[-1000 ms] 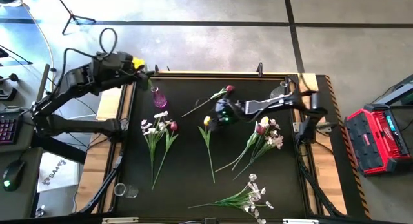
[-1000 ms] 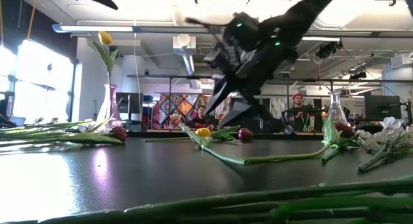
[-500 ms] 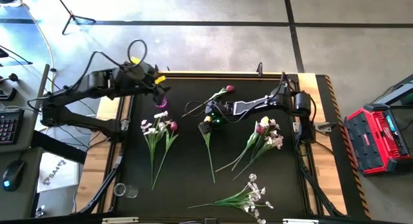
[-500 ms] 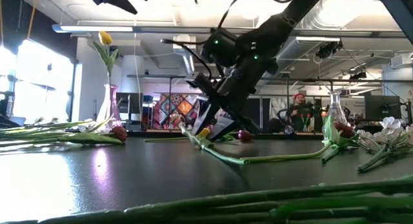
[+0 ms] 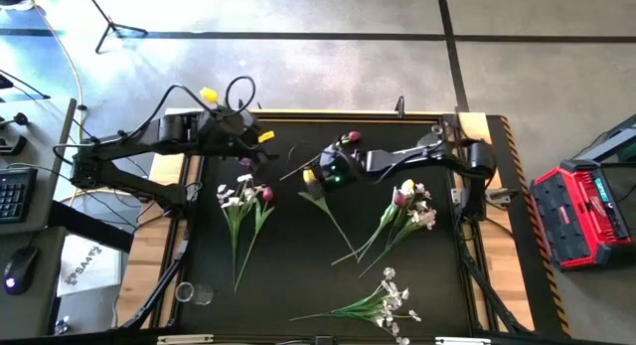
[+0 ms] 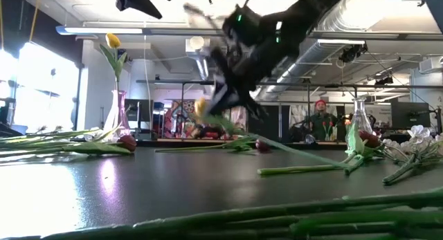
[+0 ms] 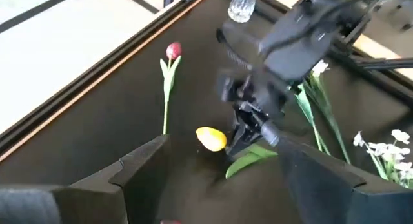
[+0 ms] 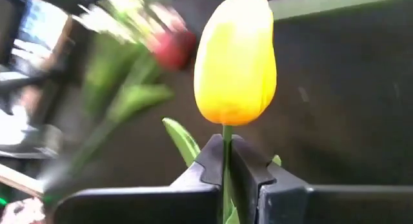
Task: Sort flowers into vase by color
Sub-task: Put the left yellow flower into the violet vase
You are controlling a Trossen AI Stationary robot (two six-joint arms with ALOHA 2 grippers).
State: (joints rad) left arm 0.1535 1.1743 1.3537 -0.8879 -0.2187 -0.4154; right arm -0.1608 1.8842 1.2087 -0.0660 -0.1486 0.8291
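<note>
The right gripper (image 8: 226,161) pinches a yellow tulip (image 8: 235,59) by its stem, near the table's middle. The left gripper (image 7: 219,169) waits wide open, holding nothing, at ten o'clock. One yellow flower stands in the pink vase (image 6: 116,112). The clear vase (image 6: 358,119) looks empty. Most flowers (image 5: 243,201) still lie on the table (image 5: 288,265).

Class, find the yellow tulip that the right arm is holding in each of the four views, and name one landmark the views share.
High view: yellow tulip, mid-table.
Low view: blurred, lifted above the tabletop.
Left wrist view: centre, low.
Right wrist view: fills the middle, stem between shut jaws.
Shared landmark: right gripper clamping its stem.
</note>
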